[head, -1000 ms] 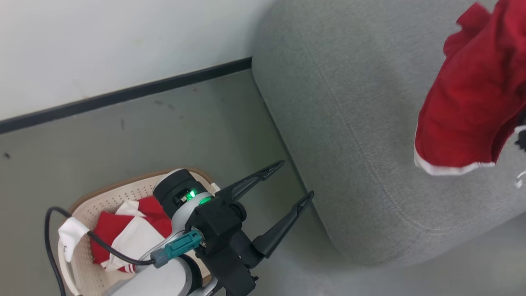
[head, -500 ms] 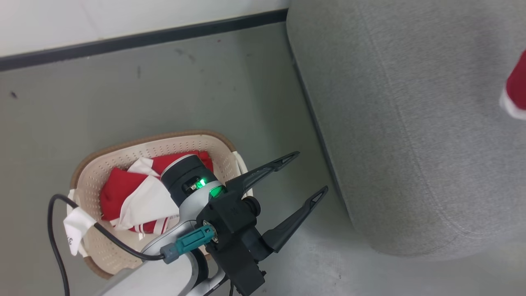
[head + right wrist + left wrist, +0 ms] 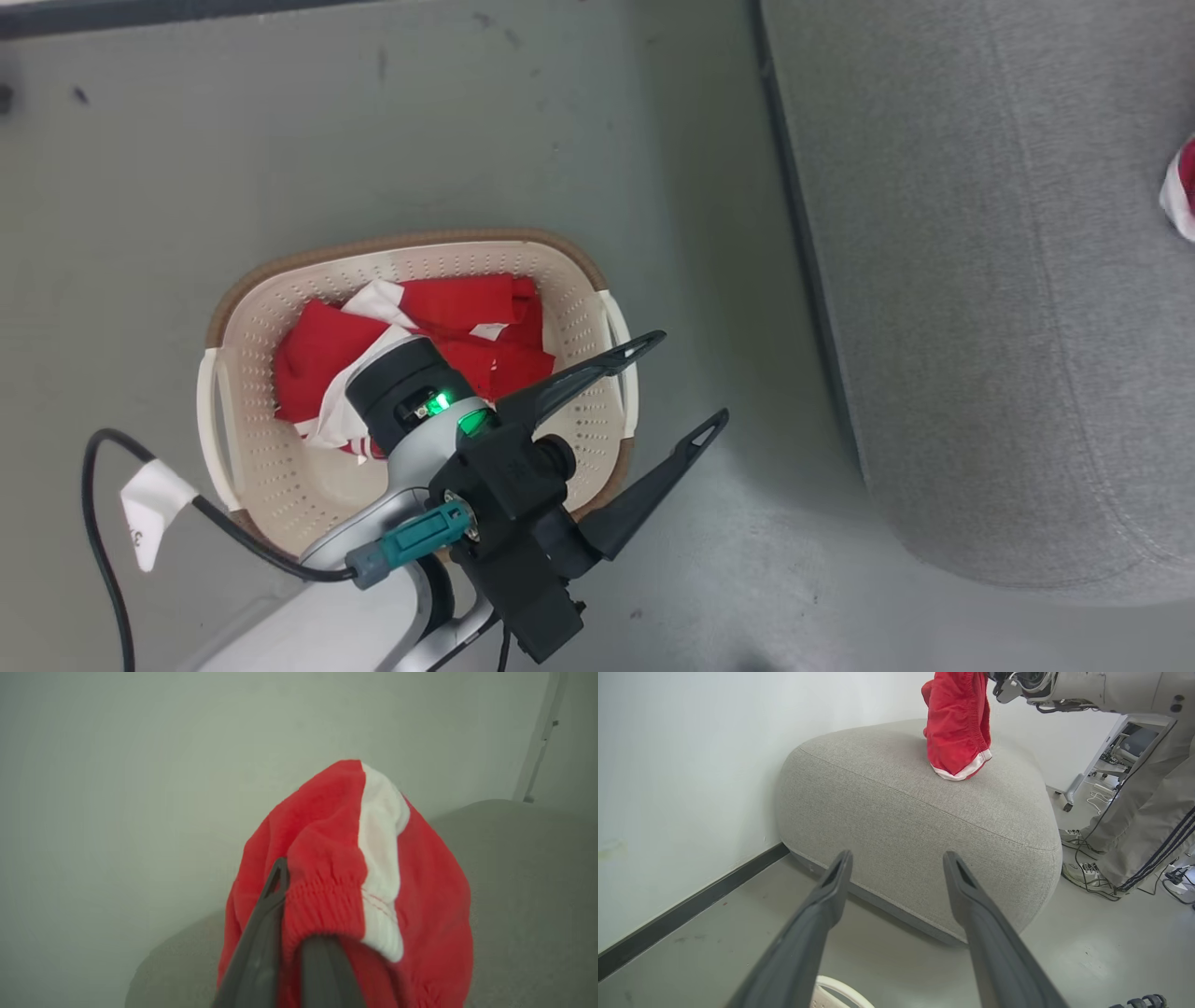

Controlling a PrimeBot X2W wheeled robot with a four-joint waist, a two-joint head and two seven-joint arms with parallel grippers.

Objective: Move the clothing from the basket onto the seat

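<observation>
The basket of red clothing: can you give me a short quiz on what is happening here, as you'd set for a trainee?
1. True or false: the left gripper is open and holds nothing.
2. Pick one: the right gripper is shut on A) a red garment, B) a blue towel, C) a bottle.
3. Fill in: more red clothing lies in the ___ beside the seat.

Key: 1 true; 2 A; 3 basket.
</observation>
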